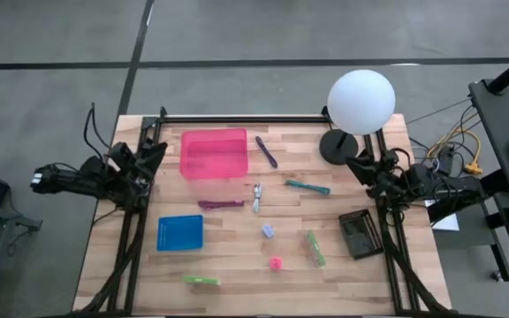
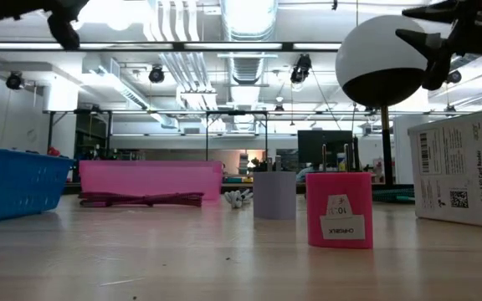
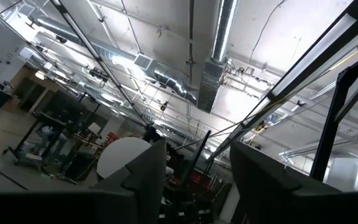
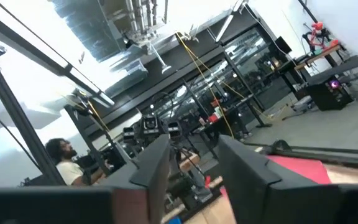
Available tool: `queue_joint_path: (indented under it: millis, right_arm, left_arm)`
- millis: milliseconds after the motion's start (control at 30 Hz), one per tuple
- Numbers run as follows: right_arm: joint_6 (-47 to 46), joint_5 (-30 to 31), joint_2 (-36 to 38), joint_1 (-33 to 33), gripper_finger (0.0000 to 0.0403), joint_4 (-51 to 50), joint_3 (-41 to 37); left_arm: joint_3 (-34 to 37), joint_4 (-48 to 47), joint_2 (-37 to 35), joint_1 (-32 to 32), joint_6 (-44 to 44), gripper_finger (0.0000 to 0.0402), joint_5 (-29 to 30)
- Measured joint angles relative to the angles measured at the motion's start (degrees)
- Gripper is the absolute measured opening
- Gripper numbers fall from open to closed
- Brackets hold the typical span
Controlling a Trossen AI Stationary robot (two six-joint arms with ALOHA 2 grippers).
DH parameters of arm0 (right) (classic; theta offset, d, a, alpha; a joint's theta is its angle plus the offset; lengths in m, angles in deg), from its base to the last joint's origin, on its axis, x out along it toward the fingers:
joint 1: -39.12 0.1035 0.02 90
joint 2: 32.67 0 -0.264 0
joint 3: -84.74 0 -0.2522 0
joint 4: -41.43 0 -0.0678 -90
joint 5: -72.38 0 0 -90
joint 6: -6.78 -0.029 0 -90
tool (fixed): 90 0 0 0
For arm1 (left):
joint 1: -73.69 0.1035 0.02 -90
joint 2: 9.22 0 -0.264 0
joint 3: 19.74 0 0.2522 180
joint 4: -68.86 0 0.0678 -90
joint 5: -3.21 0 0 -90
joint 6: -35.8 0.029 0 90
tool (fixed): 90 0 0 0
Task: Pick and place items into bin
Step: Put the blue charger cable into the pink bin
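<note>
On the wooden table lie a purple stick [image 1: 266,151], a teal stick [image 1: 308,186], a maroon stick [image 1: 221,204], a bundled white cable, a lavender block [image 1: 269,230], a pink block [image 1: 276,262], a green stick and a card reader box. A pink bin [image 1: 212,152] stands at the far middle and a blue bin [image 1: 179,232] at the near left. My left gripper [image 1: 155,150] is raised at the table's left edge and is open and empty [image 3: 197,186]. My right gripper [image 1: 358,163] is raised at the right edge and is open and empty [image 4: 194,174].
A white globe lamp [image 1: 360,102] on a black base stands at the far right corner. A dark box [image 1: 361,233] lies near the right edge. In the low view the pink block [image 2: 339,209] and the lavender block [image 2: 274,195] stand nearest. A person [image 4: 64,158] is in the room behind.
</note>
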Motion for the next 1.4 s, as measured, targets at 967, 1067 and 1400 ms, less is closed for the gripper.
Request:
queue_joint_path:
  millis: [967,1067,1400]
  right_arm:
    - [6.8,-6.0,-41.8,0.0,0.0178,-44.2,38.1]
    - [7.4,-6.2,-45.0,0.0,0.0178,-45.5,39.3]
    - [7.1,-8.8,-55.4,0.0,0.0177,-52.1,39.6]
  left_arm:
    - [-8.4,0.4,6.2,0.0,9.0,0.0171,0.0]
    - [-8.4,0.4,6.5,0.0,9.0,0.0171,0.0]
    - [-8.3,0.4,6.5,0.0,9.0,0.0171,0.0]
